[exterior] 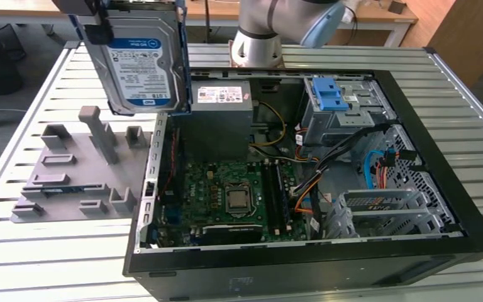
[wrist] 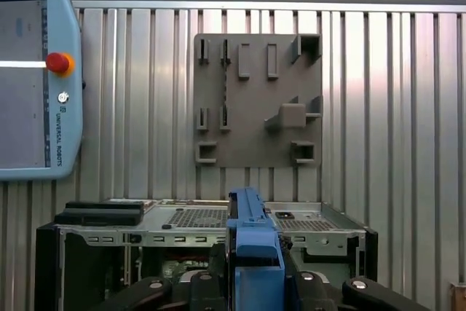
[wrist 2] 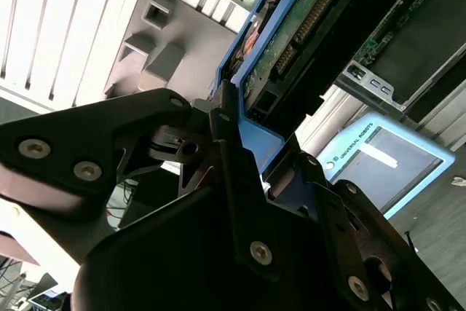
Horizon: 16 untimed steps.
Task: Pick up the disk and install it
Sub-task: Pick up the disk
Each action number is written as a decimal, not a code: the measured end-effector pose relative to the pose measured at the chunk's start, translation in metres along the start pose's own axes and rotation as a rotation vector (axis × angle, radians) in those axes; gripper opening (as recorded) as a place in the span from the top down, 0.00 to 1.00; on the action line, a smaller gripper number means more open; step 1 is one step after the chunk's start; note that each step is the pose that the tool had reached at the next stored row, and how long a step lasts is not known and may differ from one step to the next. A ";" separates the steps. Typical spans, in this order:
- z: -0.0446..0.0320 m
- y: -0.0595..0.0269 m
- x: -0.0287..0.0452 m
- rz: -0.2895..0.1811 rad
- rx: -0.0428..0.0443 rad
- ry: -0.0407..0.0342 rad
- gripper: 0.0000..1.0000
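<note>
The black metal pincer is clenched on the blue plastic bracket that frames the disk, a flat silver-grey rectangular hard drive with a white-and-blue label. In the second wrist view its fingers close against the bracket's edge, and the drive's green circuit board runs away from them. The disk hangs in the air, upright, above the line where the grey plastic fixture plate with raised slots meets the side wall of the open black computer case.

Plate and case lie side by side on the slatted metal tabletop. The plate is toward the tabletop's edge at the exterior view's left. In the case's far corner at the exterior view's right stands the grey metal drive cage, topped by a blue-latched tray. Black and orange cables trail just below it.

Judged from this, the step in hand is carrying the lifted disk. It calls for a grip square on the bracket and off the circuit board. It also calls for a path high enough to clear the case wall, with the disk's lower edge well off the cables.
</note>
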State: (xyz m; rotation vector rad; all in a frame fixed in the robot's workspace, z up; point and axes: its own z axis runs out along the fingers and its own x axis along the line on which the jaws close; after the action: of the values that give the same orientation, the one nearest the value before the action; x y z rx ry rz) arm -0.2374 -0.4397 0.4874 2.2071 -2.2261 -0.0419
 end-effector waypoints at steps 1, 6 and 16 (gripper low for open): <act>0.0000 -0.0025 0.0007 0.000 0.0000 0.0000 0.64; -0.0003 -0.0155 0.0040 0.000 0.0000 0.0000 0.64; -0.0007 -0.0406 0.0109 0.000 0.0000 0.0000 0.64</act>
State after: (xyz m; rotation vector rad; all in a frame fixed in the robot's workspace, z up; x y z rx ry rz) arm -0.1968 -0.4509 0.4870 2.2072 -2.2259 -0.0419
